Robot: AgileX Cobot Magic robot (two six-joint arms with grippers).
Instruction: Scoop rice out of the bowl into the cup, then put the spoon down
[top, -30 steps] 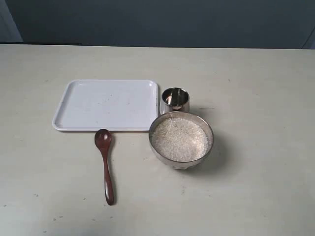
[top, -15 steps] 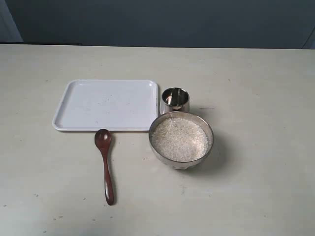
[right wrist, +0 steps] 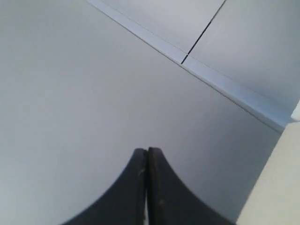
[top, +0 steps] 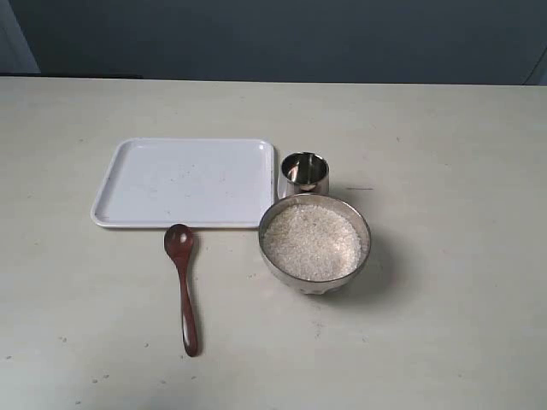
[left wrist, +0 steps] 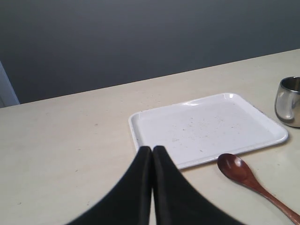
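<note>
Starting with the exterior view, the bowl (top: 314,285) sits right of centre on the pale table (top: 444,282), and it's loaded with rice (top: 313,241), a level white bed reaching close to the rim. Just behind it, touching or nearly so, stands the cup (top: 304,173), upright, and its inside shows only shiny metal and reflections. Left of the cup, right up against it, lies the white tray (top: 184,181), flat, with nothing but a few tiny specks on its surface. In front of the tray's near edge lies the spoon (top: 183,286), flat on the table, head close to the tray, handle running towards the camera, a clear gap between it and the bowl.

Over to the left wrist view now: the left gripper (left wrist: 152,150) comes up from the bottom edge, two black fingers (left wrist: 140,187) pressed together at the tips, nothing between them, touching nothing, raised above the table (left wrist: 61,136). Beyond the tips lies the tray (left wrist: 206,126), speckled with those few grains. The spoon (left wrist: 236,168) rests beside the tray's near edge, bowl of the head facing up. The cup (left wrist: 290,101) is cut off at the picture's edge, so what it holds can't be told from here.

Right wrist view: the right gripper (right wrist: 147,152) has its fingers (right wrist: 133,187) shut tight, tip against tip, holding nothing. Behind them is a pale grey panelled surface (right wrist: 70,70) with a raised strip and a dark seam, and part of the pale table shows at the lower right.
</note>
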